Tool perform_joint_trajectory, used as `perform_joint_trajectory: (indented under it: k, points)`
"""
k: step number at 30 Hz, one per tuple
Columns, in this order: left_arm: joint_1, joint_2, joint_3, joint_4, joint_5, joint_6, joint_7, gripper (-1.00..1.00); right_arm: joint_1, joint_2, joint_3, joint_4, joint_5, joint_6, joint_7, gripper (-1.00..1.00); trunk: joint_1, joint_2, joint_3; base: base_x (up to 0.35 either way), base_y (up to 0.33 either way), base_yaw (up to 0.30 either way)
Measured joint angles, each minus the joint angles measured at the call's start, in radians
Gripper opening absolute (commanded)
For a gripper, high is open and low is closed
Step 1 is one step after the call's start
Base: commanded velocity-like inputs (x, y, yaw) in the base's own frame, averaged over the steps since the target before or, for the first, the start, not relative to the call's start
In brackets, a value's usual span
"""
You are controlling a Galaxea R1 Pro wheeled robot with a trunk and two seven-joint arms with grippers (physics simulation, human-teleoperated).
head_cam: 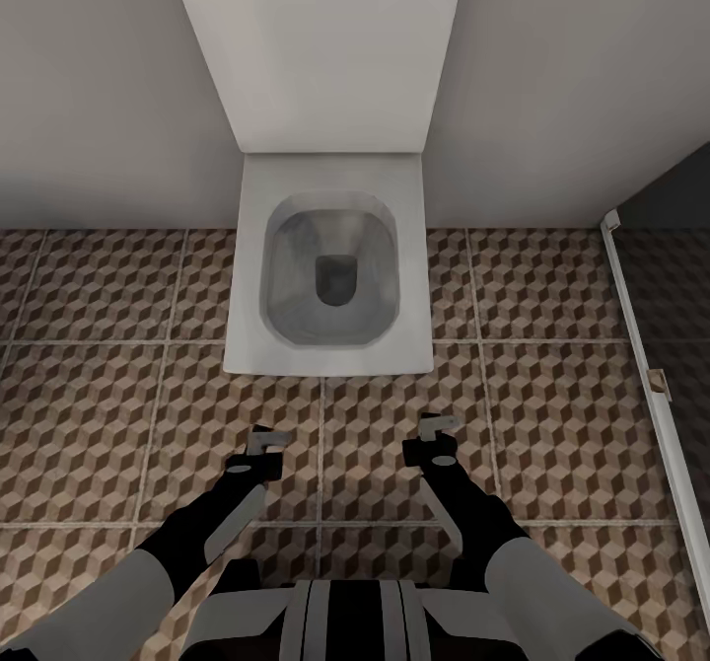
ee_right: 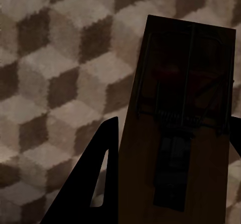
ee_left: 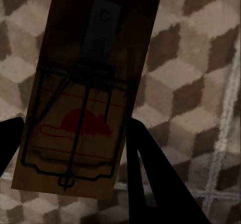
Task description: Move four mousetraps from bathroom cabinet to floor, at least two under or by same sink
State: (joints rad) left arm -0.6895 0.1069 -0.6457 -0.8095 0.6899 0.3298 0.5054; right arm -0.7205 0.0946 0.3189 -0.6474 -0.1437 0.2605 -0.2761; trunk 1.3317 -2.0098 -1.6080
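White toilet (head_cam: 330, 276) on brown-and-cream cube-patterned floor (head_cam: 89, 395).

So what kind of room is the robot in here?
A bathroom, most likely: a square white toilet stands against a plain wall, on floor tiles printed with a cube pattern, with what looks like a shower's edge alongside.

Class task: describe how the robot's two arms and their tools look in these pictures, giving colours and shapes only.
Both arms have pale grey upper shells and black forearms. The left tool and right tool are black blocks with small grey tips. In the wrist views their fingers look flat, black and tapered.
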Motion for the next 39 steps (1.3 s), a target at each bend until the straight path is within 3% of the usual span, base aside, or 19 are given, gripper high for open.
perform_joint_trajectory:
  k: [3, 6, 14, 21, 30, 39]
  points:
    - [0.0, -0.001, 0.012, 0.002, -0.003, 0.059, -0.005, -1.0, 0.0, 0.001, 0.003, 0.001, 0.0, 0.0, 0.0, -1.0, 0.0, 0.0, 0.0, 0.0, 0.0, 0.0]
    - [0.0, -0.001, 0.02, 0.003, -0.004, 0.071, -0.006, -1.0, 0.0, 0.002, 0.003, 0.001, 0.0, 0.0, 0.0, -1.0, 0.0, 0.0, 0.0, 0.0, 0.0, 0.0]
    - [0.0, 0.001, 0.026, 0.054, -0.005, 0.076, -0.007, -1.0, 0.0, 0.003, 0.005, 0.002, 0.0, 0.0, 0.0, -1.0, 0.0, 0.0, 0.0, 0.0, 0.0, 0.0]
    - [0.0, 0.001, 0.027, 0.085, -0.008, 0.075, -0.057, -1.0, 0.0, 0.003, 0.043, 0.002, -0.001, 0.0, -0.001, -1.0, 0.0, 0.0, 0.0, 0.0, 0.0, 0.0]
    - [-0.006, -0.004, 0.028, 0.121, -0.009, 0.078, -0.066, -1.0, 0.0, 0.004, 0.059, 0.007, -0.002, 0.0, -0.001, -1.0, 0.0, 0.0, 0.0, 0.0, 0.0, 0.0]
    - [-0.014, -0.007, 0.027, 0.124, -0.01, 0.079, -0.077, -1.0, 0.0, 0.026, 0.06, 0.009, -0.001, 0.0, -0.001, -1.0, 0.0, 0.0, 0.0, 0.0, 0.0, 0.0]
